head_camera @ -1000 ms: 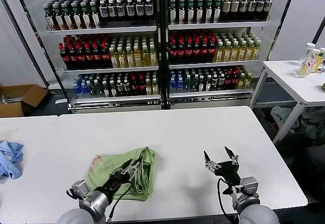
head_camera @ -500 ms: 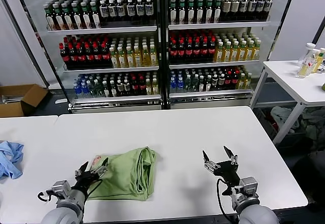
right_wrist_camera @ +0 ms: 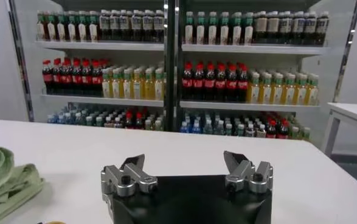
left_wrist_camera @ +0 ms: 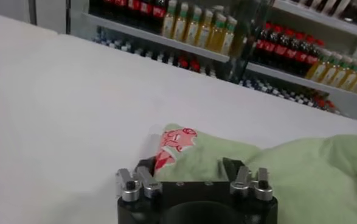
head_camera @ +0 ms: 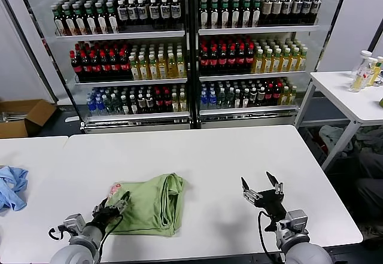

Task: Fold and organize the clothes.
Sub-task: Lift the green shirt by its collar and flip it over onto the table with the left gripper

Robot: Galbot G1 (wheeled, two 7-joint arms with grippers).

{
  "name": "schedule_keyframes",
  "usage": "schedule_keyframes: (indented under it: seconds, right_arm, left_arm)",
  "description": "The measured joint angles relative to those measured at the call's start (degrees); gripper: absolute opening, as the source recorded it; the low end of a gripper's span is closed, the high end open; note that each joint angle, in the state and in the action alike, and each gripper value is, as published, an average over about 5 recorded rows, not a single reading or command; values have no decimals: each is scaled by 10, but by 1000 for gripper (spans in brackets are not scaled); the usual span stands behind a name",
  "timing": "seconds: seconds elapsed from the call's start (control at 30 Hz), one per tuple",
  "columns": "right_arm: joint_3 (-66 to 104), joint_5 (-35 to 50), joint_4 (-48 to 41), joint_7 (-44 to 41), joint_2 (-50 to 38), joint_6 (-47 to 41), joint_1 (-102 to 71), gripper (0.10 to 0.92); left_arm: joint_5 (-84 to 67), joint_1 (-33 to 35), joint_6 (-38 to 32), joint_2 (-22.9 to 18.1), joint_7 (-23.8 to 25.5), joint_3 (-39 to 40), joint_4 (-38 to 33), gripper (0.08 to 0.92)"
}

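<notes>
The light green polo shirt [head_camera: 148,203] lies folded into a thick bundle on the white table [head_camera: 197,156], at about 7 o'clock from the table's middle, its red-and-white logo print [head_camera: 115,189] showing at the 9 o'clock end. The left gripper [head_camera: 112,208] sits low at the bundle's 8 o'clock corner, its fingers [left_wrist_camera: 146,170] parted on either side of the fabric edge just below the print; whether they pinch the cloth, I cannot tell. The right gripper [head_camera: 261,188] hovers over bare tabletop at about 4 o'clock, well apart from the shirt, jaws spread wide and holding nothing. A light blue garment [head_camera: 12,186] lies crumpled at the far 9 o'clock edge. Drink shelves [head_camera: 185,42] stand at 12 o'clock
</notes>
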Motion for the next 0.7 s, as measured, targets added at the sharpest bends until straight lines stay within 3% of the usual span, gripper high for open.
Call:
schedule_keyframes:
  seconds: [0.53,0.7]
  right_arm:
    - [5,0,7,2,0,0,-3,822]
    - [8,0,9,2,0,0,-4,823]
  left_arm:
    - [-144,-10,23,-6,19,-28,16,185]
    - [-190,-10,26,-5,20,-46,11,107]
